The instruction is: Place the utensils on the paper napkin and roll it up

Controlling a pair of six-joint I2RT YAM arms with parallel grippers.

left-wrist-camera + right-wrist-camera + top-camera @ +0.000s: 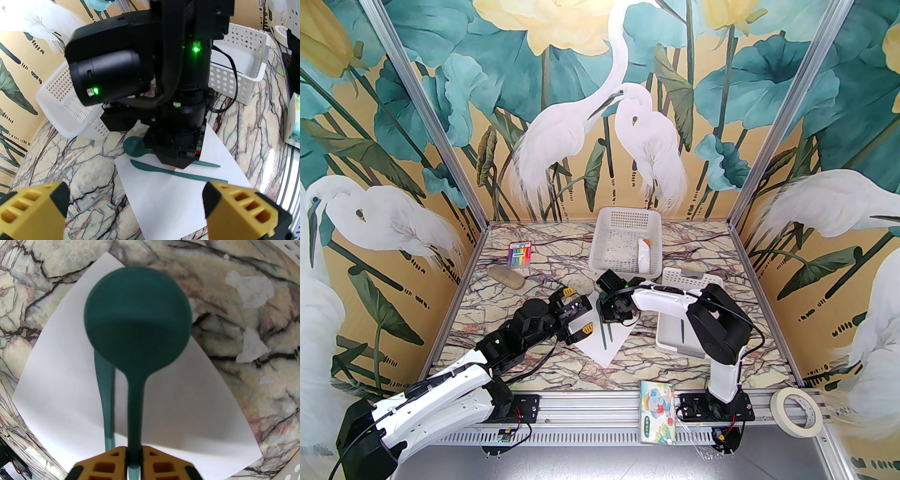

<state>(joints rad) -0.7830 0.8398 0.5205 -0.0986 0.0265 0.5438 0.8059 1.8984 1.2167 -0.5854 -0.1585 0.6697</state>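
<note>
Mid-task, placement stage. Paper napkin [607, 349] flat on the marble table [487, 304], laid corner-on between the two arms. Knife [178, 174] already lying on the napkin, free of both grippers. Spoon [138, 317] pinched at its handle end in the right gripper [134, 452], jaws nearly closed on it, held just beside the knife with its bowl overhanging one corner; contact with the paper not discernible. Left gripper [134, 194] spread wide and empty, poised by the napkin's left edge. Remaining, by judgement: release of the spoon, then the entire roll-up.
</note>
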